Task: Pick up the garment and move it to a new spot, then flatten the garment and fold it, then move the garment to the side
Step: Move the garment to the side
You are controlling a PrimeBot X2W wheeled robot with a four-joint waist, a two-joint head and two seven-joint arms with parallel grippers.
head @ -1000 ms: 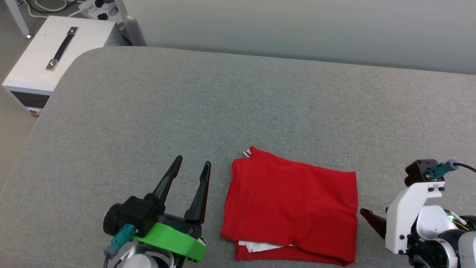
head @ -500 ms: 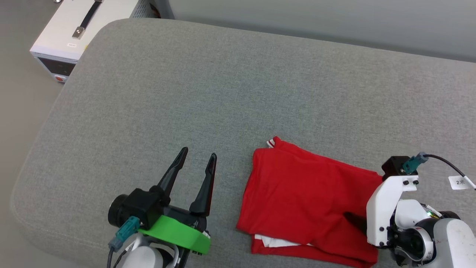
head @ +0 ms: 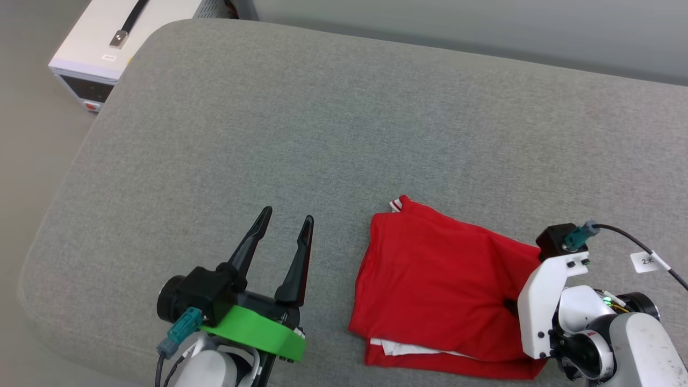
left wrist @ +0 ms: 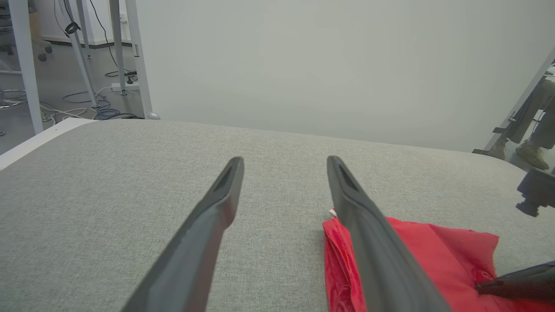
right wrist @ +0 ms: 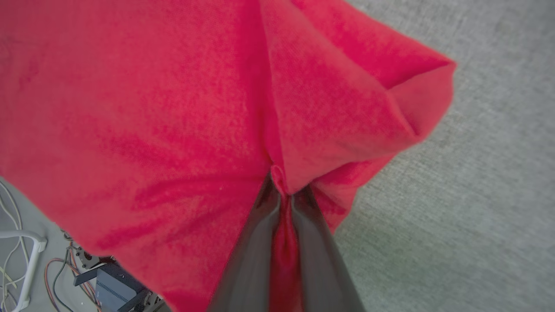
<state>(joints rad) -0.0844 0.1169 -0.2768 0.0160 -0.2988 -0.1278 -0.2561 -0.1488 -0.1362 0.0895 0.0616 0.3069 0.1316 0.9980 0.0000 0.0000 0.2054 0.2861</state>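
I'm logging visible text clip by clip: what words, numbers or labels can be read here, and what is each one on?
"2米": on the white tag near the right edge of the head view; the second character is soft.
Small label on the white box: too small to read.
Red shirt: no print shows as it lies folded.

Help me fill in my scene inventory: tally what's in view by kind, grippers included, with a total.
garment, red, folded: 1
grippers: 2 (left gripper open beside the garment; right gripper with fingers shut on the garment)
white case with black handle: 1
grey cushion: 1
Total: 5
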